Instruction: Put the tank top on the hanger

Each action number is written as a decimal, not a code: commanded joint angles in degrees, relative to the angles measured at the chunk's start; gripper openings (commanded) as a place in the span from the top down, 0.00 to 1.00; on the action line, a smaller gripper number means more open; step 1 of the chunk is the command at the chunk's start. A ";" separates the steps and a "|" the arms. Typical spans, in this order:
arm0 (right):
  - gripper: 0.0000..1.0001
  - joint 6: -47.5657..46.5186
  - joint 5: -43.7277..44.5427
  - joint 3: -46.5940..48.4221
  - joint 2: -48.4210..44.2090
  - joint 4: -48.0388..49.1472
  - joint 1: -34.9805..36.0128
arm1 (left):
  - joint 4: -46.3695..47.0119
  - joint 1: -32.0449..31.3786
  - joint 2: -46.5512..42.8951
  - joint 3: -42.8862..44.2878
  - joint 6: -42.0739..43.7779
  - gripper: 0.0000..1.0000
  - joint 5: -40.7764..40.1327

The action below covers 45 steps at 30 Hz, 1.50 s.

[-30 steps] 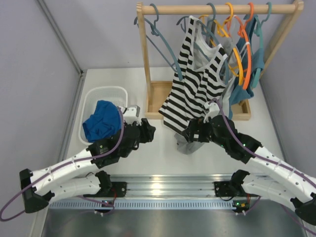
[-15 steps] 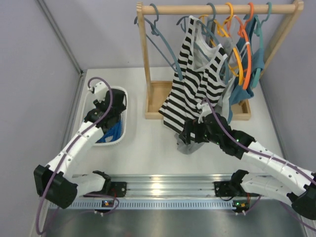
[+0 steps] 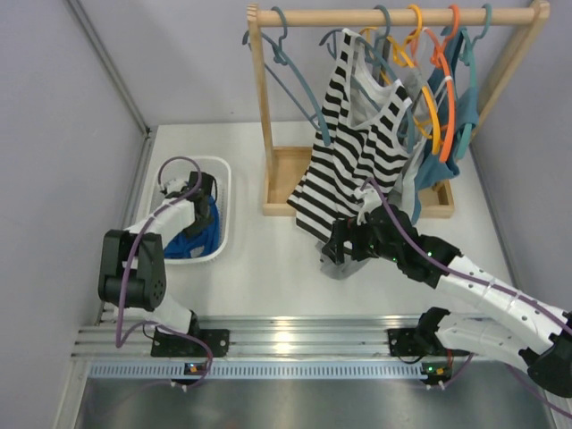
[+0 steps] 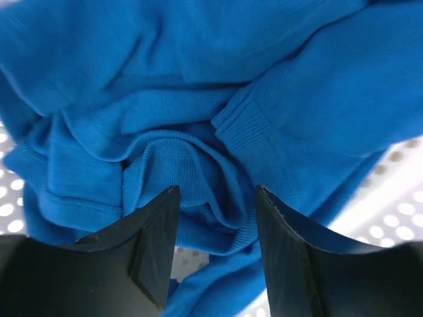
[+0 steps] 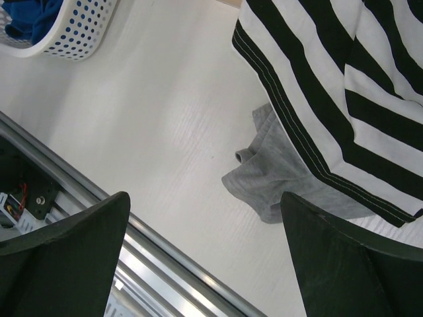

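The tank top [image 4: 198,92] lies crumpled in the white basket [image 3: 227,210]. It is soft, light and limp, so a pinch on its ribbed hem fold seems best. The left claw [image 4: 216,198] stands open astride that fold, apparently just touching it; the right claw [image 5: 205,198] hangs open over the bench [image 5: 165,119].

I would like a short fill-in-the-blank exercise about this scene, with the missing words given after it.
1. The blue tank top lies crumpled inside the white ____.
2. The left gripper is just over it, with its jaws ____.
3. Below the hem of the striped top lies a ____ cloth.
Missing words: basket, open, grey.
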 commanded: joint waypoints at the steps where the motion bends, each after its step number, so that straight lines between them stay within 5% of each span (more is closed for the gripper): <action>1: 0.04 -0.57 -0.84 1.32 -0.91 2.28 0.46 | 4.30 0.61 1.38 -0.42 -2.12 0.49 1.31; 6: 0.05 -1.10 -0.75 1.67 -0.83 2.10 0.46 | 4.83 0.61 1.22 -0.78 -2.03 1.00 3.85; 14: 0.05 -0.93 -0.66 3.17 0.31 2.45 0.46 | -1.41 -0.27 -13.97 3.62 2.97 1.00 8.15; 20: 0.05 -1.01 -0.14 5.01 1.63 2.01 0.46 | -5.01 -6.68 -25.40 8.26 6.84 1.00 8.34; 31: 0.06 -0.22 1.35 7.56 2.25 0.08 0.46 | -10.99 -22.59 -28.93 26.54 14.57 1.00 0.16; 45: 0.06 0.39 4.61 8.97 1.99 -1.50 0.46 | -12.48 -26.72 -22.34 55.91 25.04 1.00 16.69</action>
